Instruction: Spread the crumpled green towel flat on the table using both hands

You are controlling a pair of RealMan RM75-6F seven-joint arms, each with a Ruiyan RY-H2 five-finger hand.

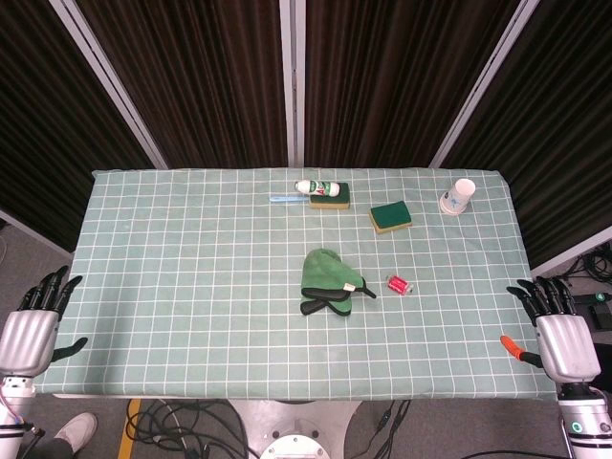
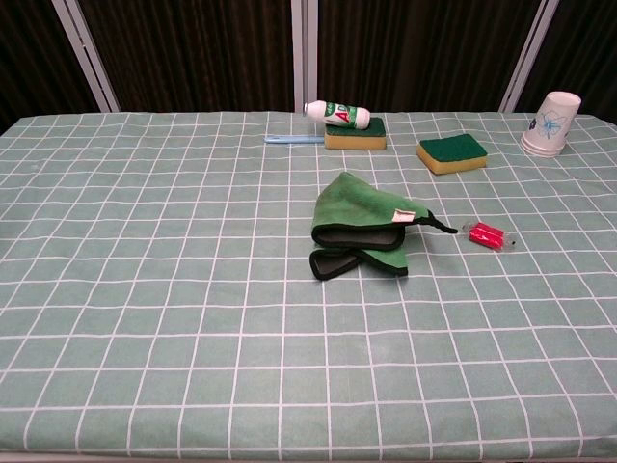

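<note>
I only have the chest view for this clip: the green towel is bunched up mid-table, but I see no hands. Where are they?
Observer: In the head view both sit off the near edge; the left hand is beside the table's left corner, holding nothing, away from the green towel.
Operator: And the right one?
Observer: The right hand is by the right corner, fingers apart, also empty.
Operator: Anything near it that my view cuts off?
Observer: Yes, a small orange-handled tool lies on the cloth just left of that hand.
</note>
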